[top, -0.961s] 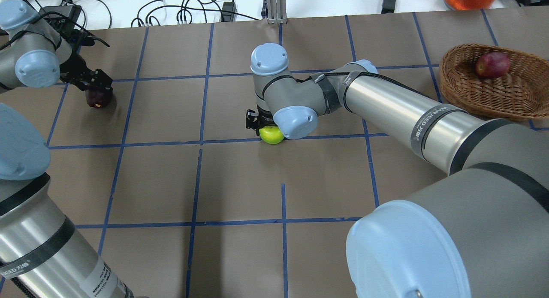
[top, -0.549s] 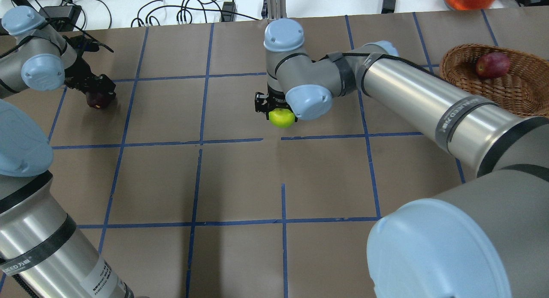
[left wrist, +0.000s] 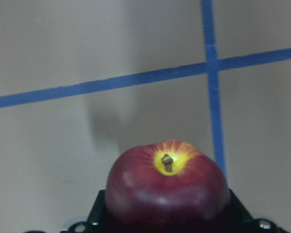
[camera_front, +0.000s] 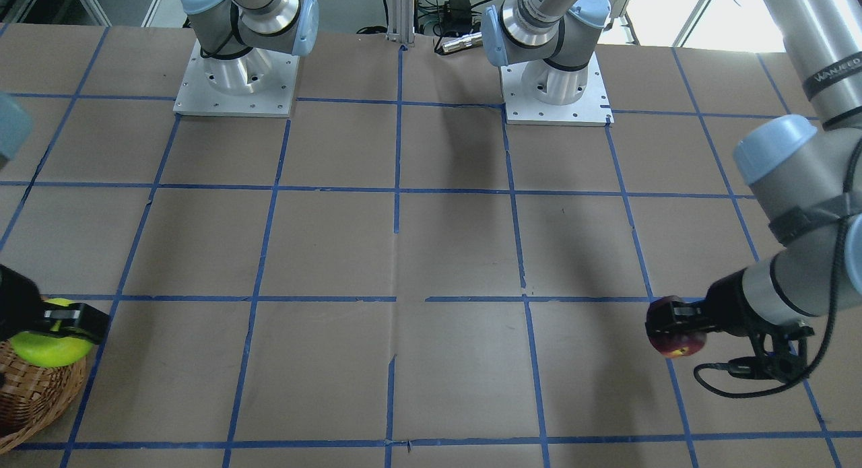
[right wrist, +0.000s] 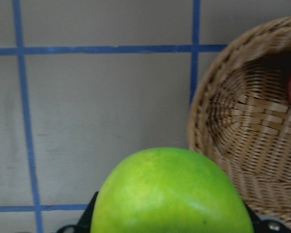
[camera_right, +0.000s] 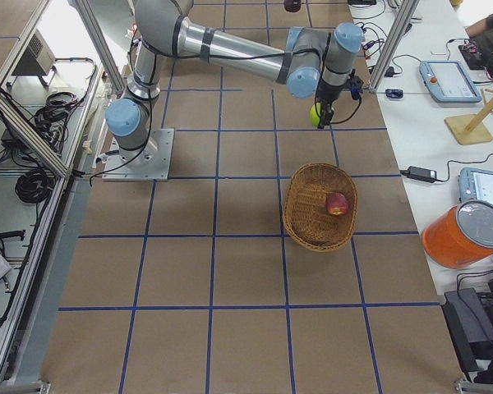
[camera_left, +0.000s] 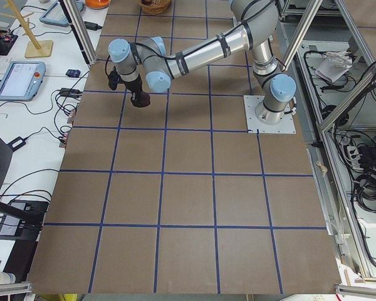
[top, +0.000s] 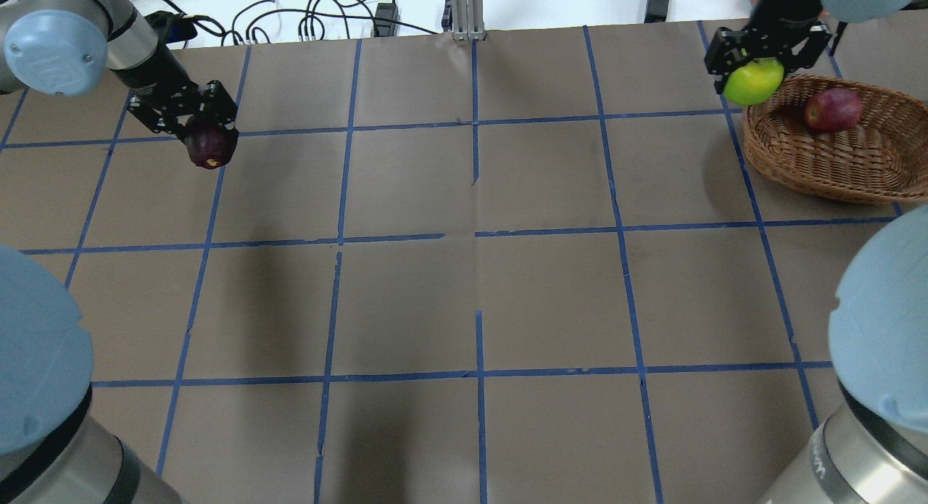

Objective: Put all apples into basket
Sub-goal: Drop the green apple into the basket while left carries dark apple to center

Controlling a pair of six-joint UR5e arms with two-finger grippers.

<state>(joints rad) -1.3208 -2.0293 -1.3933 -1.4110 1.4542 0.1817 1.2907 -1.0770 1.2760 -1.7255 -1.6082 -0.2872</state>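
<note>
The only writing that can be read is on a dark band around the left arm (camera_front: 832, 74); the white letters look like "WANEED".

The table (top: 471, 294) is covered with matt brown paper, divided into squares by blue tape lines (top: 406, 237).

In the overhead view, the basket (top: 819, 170) stands at about 2 o'clock on the table. It is woven from light brown wicker, rounded, with a ribbed wall. The red apple (top: 832, 109) lies inside it, on the 12 o'clock side, smooth and a little shiny.

The right gripper (top: 754, 60), black, pinches the green apple (top: 754, 82) from above. This apple is glossy lime green and is held in the air near the basket's rim, on its 10 o'clock side.

The left gripper (top: 210, 129), at about 10 o'clock on the table, is closed around the dark apple (top: 211, 149). Its skin is maroon, with a yellow ring around the short stem (left wrist: 167, 161), and it is lifted off the paper.
</note>
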